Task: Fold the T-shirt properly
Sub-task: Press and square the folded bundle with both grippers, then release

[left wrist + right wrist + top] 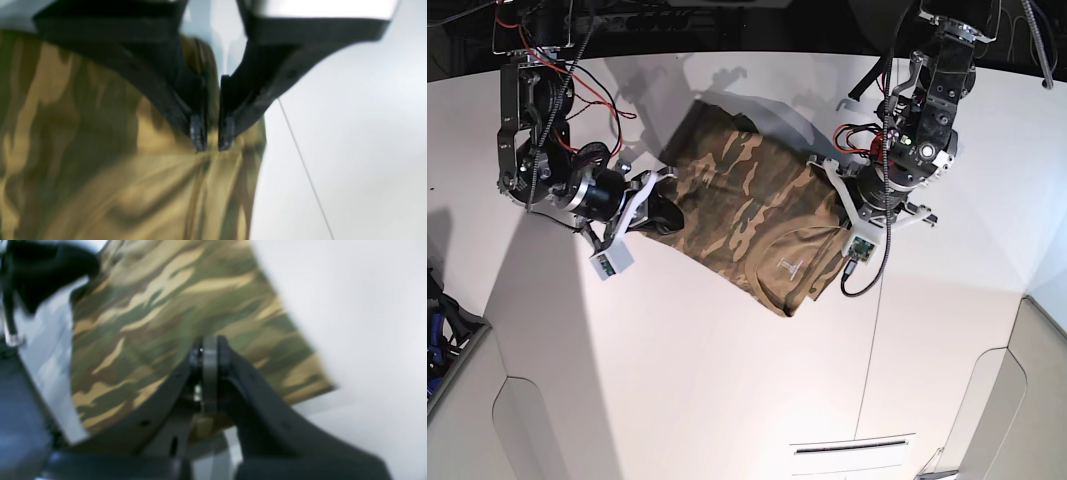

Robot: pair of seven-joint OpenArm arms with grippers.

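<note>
- On the white tabletop [727, 380], near its far middle, lies the T-shirt [747, 205], a short-sleeved cloth shirt in brown, olive and tan camouflage print, bunched into a rough slanted rectangle between the two arms.
- Left gripper [212, 138], black-fingered, is pinched on the shirt's cloth near one side edge; wrinkles fan out from the fingertips, so the grip reads as tensioning the fabric for a fold.
- Right gripper [209, 346], also black, has its jaws pressed fully together at the opposite side of the shirt; cloth shows under them, but whether any is caught between them cannot be told.
- Judgement: with the arms at opposite edges, the shirt is held stretched between them, not yet folded neatly.
- Edges: near corner of the shirt points toward the table's open front; a thin seam line [303, 166] in the tabletop runs just beside the right-hand edge in the base view.
- Room: wide bare table in front of the shirt; the arm bases crowd the far side.
</note>
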